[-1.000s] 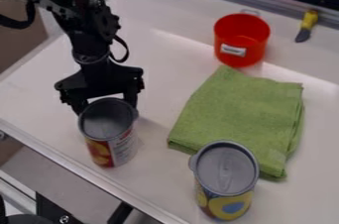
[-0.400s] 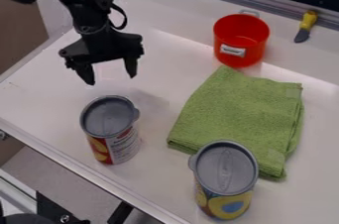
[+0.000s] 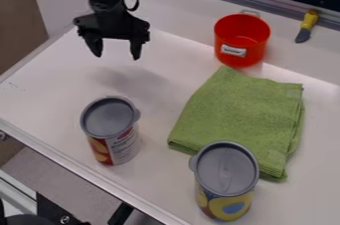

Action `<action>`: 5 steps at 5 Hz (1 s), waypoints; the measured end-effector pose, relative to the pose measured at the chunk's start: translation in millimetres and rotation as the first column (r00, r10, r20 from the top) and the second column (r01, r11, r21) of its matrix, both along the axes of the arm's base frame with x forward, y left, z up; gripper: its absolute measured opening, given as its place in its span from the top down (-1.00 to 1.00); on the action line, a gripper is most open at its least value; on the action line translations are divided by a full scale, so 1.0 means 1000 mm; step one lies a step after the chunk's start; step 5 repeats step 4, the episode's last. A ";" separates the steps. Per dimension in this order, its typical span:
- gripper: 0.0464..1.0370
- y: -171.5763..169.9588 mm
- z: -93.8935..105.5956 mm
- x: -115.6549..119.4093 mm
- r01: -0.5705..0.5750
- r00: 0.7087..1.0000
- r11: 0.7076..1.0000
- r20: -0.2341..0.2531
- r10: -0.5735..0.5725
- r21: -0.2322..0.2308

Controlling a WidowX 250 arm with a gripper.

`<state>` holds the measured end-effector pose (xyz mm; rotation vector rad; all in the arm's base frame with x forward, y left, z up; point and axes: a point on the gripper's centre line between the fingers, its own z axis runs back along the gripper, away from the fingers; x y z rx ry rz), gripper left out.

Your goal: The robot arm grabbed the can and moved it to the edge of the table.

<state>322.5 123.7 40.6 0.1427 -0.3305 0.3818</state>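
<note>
Fingers (image 3: pixel 136 49) backed off, spread, red-label can (image 3: pixel 114 144) nr tbl edge (image 3: pixel 66 163)

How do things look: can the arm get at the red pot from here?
Probably yes: the pincer hangs open, holding nothing, and no object stands between it and the red pot, whose top is uncovered.
</note>
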 end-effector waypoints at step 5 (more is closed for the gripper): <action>-0.92 -0.090 0.017 0.035 0.133 0.991 0.991 -0.026 -0.134 -0.008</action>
